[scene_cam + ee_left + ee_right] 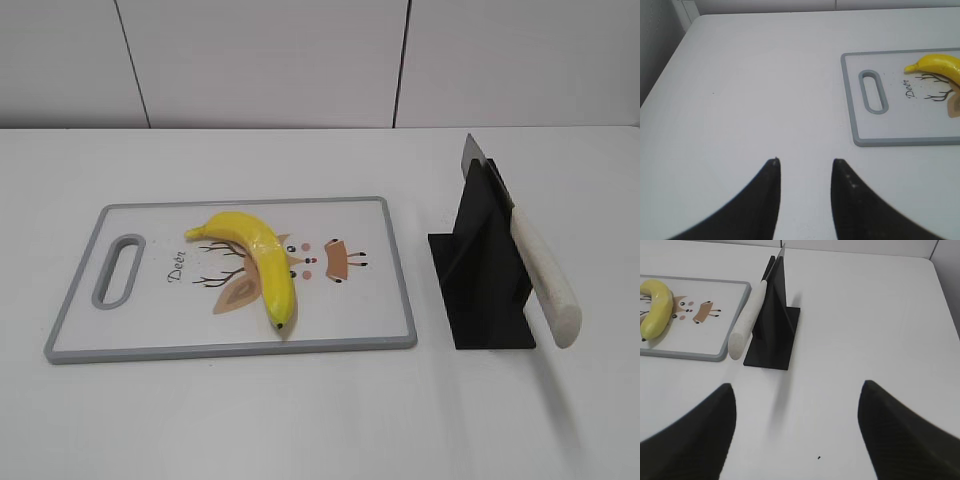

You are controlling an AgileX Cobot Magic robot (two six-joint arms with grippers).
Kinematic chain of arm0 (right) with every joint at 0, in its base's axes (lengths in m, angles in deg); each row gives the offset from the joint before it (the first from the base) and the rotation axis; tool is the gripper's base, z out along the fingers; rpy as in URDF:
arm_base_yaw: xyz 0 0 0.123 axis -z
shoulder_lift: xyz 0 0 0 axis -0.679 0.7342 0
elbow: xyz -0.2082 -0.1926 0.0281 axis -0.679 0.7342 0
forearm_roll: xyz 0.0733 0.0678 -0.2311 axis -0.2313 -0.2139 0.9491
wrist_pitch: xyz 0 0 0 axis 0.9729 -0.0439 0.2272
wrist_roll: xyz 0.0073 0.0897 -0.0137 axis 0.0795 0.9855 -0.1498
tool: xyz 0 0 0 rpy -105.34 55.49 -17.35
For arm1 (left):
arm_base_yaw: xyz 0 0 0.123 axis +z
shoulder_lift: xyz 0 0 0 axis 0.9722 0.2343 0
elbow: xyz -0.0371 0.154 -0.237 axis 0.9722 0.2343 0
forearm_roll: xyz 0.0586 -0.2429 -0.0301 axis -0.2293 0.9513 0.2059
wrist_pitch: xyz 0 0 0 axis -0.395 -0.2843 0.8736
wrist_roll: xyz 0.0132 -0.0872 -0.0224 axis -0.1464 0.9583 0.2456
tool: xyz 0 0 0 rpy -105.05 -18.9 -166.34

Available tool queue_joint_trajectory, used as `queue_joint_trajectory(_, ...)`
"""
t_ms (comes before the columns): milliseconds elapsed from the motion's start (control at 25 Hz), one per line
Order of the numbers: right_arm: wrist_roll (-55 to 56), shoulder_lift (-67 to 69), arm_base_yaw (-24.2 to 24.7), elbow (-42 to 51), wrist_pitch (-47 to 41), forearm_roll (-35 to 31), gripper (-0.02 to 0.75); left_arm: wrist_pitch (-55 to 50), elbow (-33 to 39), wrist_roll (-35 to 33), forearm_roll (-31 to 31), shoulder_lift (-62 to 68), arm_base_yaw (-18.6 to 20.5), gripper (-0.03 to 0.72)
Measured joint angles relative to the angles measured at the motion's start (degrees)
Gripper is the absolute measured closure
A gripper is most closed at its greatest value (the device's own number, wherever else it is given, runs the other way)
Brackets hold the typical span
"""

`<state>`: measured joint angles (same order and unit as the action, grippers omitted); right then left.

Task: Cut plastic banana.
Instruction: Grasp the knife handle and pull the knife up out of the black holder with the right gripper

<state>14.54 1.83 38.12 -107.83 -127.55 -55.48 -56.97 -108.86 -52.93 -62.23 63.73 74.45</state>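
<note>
The plastic banana (pixel 256 258) is glossy yellow and lies whole on a white cutting board (pixel 380 300) with a grey rim. It also shows in the left wrist view (pixel 940 67) and the right wrist view (pixel 655 307). A knife with a white handle (pixel 545 275) rests tilted in a black stand (pixel 480 270) right of the board; it shows in the right wrist view (pixel 747 320) too. My left gripper (pixel 805 162) is open and empty over bare table, left of the board. My right gripper (pixel 797 390) is wide open and empty, near and right of the stand.
The board (pixel 856 120) has a handle slot (pixel 118 270) at its left end and a deer drawing. The white table (pixel 300 420) meets a white panelled wall (pixel 260 60) at the back. Neither arm shows in the exterior view.
</note>
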Motion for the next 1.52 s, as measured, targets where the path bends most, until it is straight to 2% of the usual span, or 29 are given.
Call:
queue_joint_trajectory(400, 0.0, 0.0, 0.0, 0.0, 0.0, 0.0, 0.157, 0.0, 0.0, 0.0, 0.0, 0.0, 0.0, 0.44)
queue_joint_trajectory(1040, 0.0, 0.0, 0.0, 0.0, 0.0, 0.0, 0.157, 0.0, 0.0, 0.0, 0.0, 0.0, 0.0, 0.44)
queue_joint_trajectory(1080, 0.0, 0.0, 0.0, 0.0, 0.0, 0.0, 0.157, 0.0, 0.0, 0.0, 0.0, 0.0, 0.0, 0.43)
queue_joint_trajectory(1160, 0.0, 0.0, 0.0, 0.0, 0.0, 0.0, 0.157, 0.0, 0.0, 0.0, 0.0, 0.0, 0.0, 0.363)
queue_joint_trajectory(1320, 0.0, 0.0, 0.0, 0.0, 0.0, -0.2, 0.157, 0.0, 0.0, 0.0, 0.0, 0.0, 0.0, 0.153)
queue_joint_trajectory(1400, 0.0, 0.0, 0.0, 0.0, 0.0, -0.6, 0.157, 0.0, 0.0, 0.0, 0.0, 0.0, 0.0, 0.072)
queue_joint_trajectory(1520, 0.0, 0.0, 0.0, 0.1, 0.0, -2.9, 0.158, 0.0, 0.0, 0.0, 0.0, 0.0, 0.0, 0.047)
